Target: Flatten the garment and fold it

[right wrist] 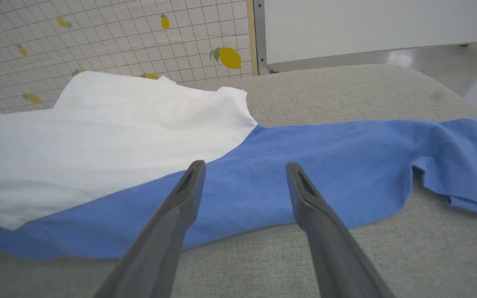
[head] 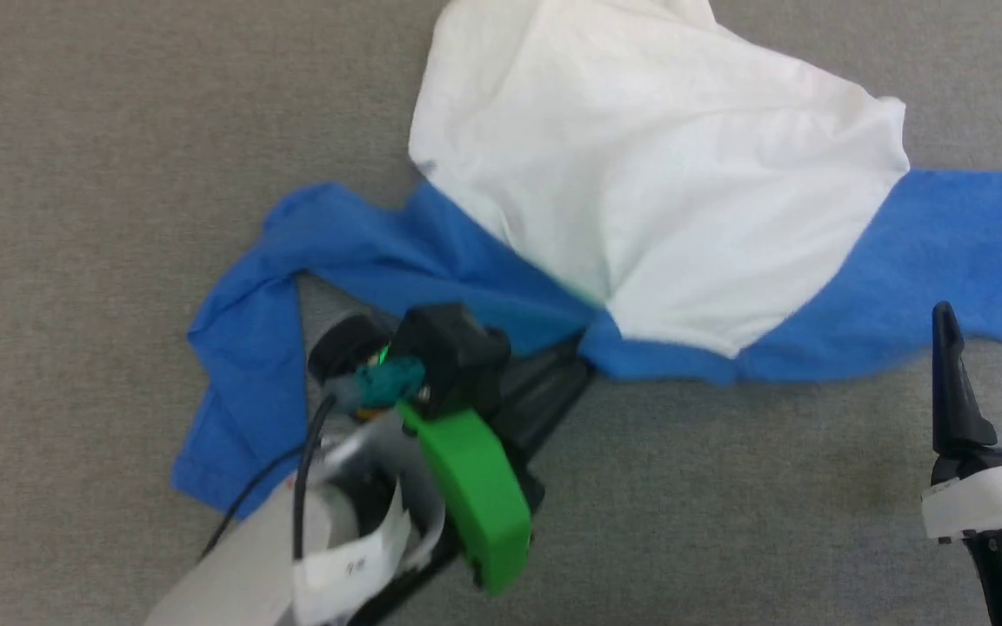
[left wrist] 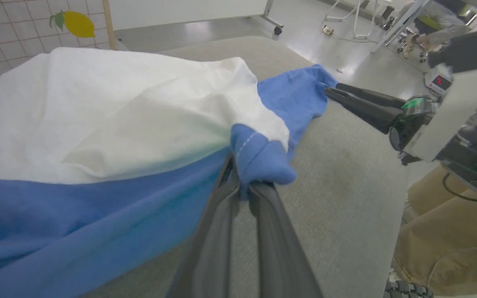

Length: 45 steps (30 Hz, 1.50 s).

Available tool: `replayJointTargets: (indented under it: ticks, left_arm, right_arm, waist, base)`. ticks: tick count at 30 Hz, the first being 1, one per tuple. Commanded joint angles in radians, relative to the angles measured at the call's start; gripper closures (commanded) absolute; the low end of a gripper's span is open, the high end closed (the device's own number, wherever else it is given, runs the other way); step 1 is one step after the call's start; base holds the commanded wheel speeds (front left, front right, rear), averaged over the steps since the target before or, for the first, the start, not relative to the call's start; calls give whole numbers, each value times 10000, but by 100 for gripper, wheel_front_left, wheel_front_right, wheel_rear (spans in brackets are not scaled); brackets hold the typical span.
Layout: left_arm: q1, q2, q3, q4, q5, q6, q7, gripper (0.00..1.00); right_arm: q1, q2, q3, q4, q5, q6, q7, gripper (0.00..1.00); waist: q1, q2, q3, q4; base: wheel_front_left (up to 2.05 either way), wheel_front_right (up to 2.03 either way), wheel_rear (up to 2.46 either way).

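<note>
Garment [head: 657,174], limp light jersey spread toward the table's [head: 75,130] far edge, will sag: your left gripper [head: 584,352] pinches its blue near edge, so take the sleeve with your wide-open right gripper [head: 988,326].

Left gripper [left wrist: 244,182]: forearm angled forward and to the right, both fingers pinched together on a blue fold of the garment [left wrist: 259,161]. Right gripper [head: 984,315]: at lower right, fingers spread apart and pointing forward.
</note>
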Motion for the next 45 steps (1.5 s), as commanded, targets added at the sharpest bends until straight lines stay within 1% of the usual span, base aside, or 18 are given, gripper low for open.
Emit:
replayJointTargets:
  ticks: [1, 5, 8, 9, 10, 11, 15, 18, 21, 24, 26, 28, 31, 33, 35, 37, 40, 45]
  left_arm:
    - [494, 249, 36, -465, -239, 185, 226, 100]
    - [2094, 916, -188, -1446, -562, 976, 967, 100]
    - [3148, 1072, -523, -1249, -793, 1316, 1098, 100]
    - [3440, 1083, -595, -981, -837, 1396, 1028, 92]
    - [3587, 1124, -654, -683, -746, 1437, 949, 55]
    - [3704, 1118, -760, -259, -646, 1404, 815, 0]
    - [3712, 621, -857, 1079, -371, 1307, -97, 0]
    - [3524, 146, -618, 1357, -398, 1260, -900, 0]
    - [3577, -240, 1, 983, -1110, 1142, -1657, 0]
    - [3812, -281, 684, 367, -1901, 1002, -2145, 0]
    - [3976, -210, 1232, -52, -2104, 1071, -2601, 0]
    - [4061, -150, 1894, -232, -1742, 1453, -3350, 0]
    - [4029, -180, 2642, -35, -393, 2242, -4882, 0]
    - [3991, -233, 2837, 302, 567, 2752, -5648, 0]
    - [3962, -405, 2951, 611, 1375, 3207, -6003, 0]
    - [3956, -573, 2992, 833, 2137, 3549, -6146, 0]
    - [3980, -946, 3107, 883, 2785, 3740, -6197, 0]
    - [4067, -1446, 3328, 893, 3260, 3346, -6205, 0]
  right_arm:
    - [78, 9, 9, 11, 11, -15, 50, 0]
    - [267, 9, -17, 22, 54, -15, 125, 0]
    - [432, 9, -59, 66, 66, -15, 235, 0]
    - [466, 9, -65, 74, 69, -15, 261, 0]
    - [489, 9, -59, 83, 65, -15, 289, 0]
    - [512, 9, -52, 91, 52, -15, 328, 0]
    - [533, 9, -4, 95, 5, -15, 427, 0]
    - [561, 9, -19, 70, -59, -15, 491, 0]
    - [666, 9, -48, 59, -100, -15, 549, 0]
    - [806, 9, -98, 15, -105, -15, 598, 0]
    - [876, 9, -133, -34, -109, -15, 637, 0]
    - [908, 9, -158, -97, -121, -15, 671, 0]
    - [923, 9, -168, -169, -120, -15, 704, 0]
    - [915, 9, -137, -199, -115, -15, 713, 0]
    - [919, 9, -96, -213, -111, -15, 716, 0]
    - [936, 9, -75, -221, -105, -15, 713, 0]
    - [950, 9, -60, -248, -95, -15, 708, 0]
    - [567, -44, -15, -514, -282, -15, 834, 0]
  waist:
    - [0, 0, -409, 301]
    - [0, 0, -607, 415]
    - [0, 0, -655, 499]
    - [0, 0, -669, 531]
    - [0, 0, -679, 552]
    - [0, 0, -695, 589]
    - [0, 0, -791, 679]
    - [0, 0, -908, 758]
    - [0, 0, -1116, 828]
    - [0, 0, -1284, 905]
    - [0, 0, -1368, 959]
    - [0, 0, -1416, 1016]
    - [0, 0, -1445, 1084]
    - [0, 0, -1451, 1111]
    - [0, 0, -1462, 1120]
    - [0, 0, -1475, 1125]
    - [0, 0, -1450, 1125]
    - [0, 0, -1193, 1127]
  base:
    - [0, 0, 0]
    - [0, 0, 0]
    - [0, 0, 0]
    - [0, 0, 0]
    - [0, 0, 0]
    - [0, 0, 0]
    - [0, 0, 0]
    - [0, 0, 0]
    - [0, 0, 0]
    - [0, 0, 0]
    - [0, 0, 0]
    - [0, 0, 0]
    - [0, 0, 0]
    - [0, 0, 0]
    - [0, 0, 0]
    - [0, 0, 0]
    - [0, 0, 0]
    - [0, 0, 0]
